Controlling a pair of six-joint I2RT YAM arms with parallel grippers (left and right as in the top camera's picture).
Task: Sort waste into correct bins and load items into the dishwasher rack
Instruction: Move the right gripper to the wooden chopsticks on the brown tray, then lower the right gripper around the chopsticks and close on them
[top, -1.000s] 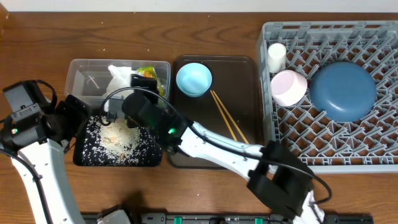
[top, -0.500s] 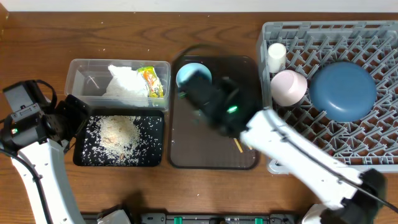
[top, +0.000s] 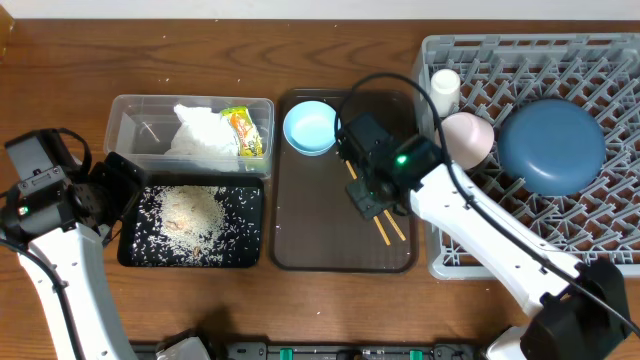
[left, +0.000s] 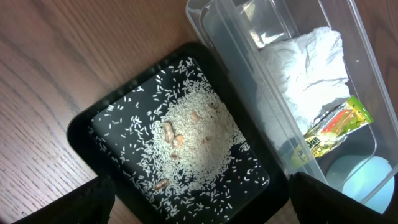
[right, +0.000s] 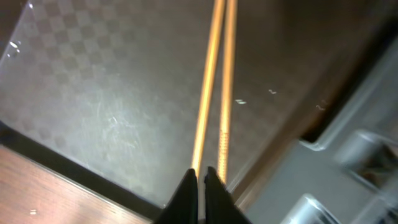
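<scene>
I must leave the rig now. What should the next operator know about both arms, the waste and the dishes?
Left gripper: jaws wide open, empty, above the black tray.
Right gripper: jaws almost closed, low over the wooden chopsticks on the brown serving tray; no grip visible.
Done: rice in the black tray; napkin and snack wrapper in the clear tub; cream cup, pink bowl and dark-blue plate in the dishwasher rack.
Left: the chopsticks and light-blue bowl, both on the serving tray, go to the rack.
</scene>
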